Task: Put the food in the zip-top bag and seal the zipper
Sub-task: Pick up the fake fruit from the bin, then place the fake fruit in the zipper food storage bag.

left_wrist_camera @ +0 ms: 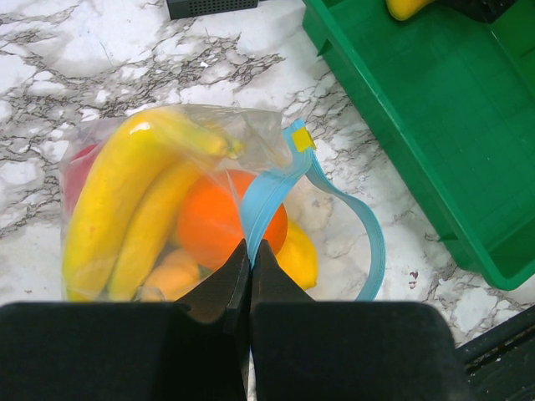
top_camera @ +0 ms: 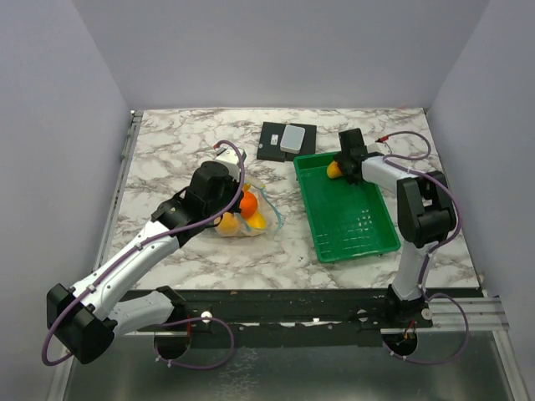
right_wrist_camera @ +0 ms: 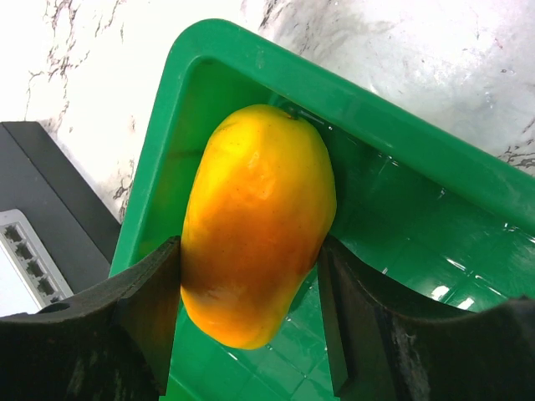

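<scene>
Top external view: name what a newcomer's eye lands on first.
The green tray at right, where the right gripper clasps a yellow-orange fruit in its far left corner. Left of it, the clear zip-top bag holding bananas and an orange, its blue zipper pinched by the left gripper.

A table (top_camera: 167, 159) with a white marble-patterned top veined in grey stands between plain pale grey-lilac walls: a back wall (top_camera: 276, 50), a left wall (top_camera: 50, 167) and a right wall (top_camera: 493, 125). A metal rail (top_camera: 127, 142) runs along the table's left edge. Light is even and soft.
</scene>
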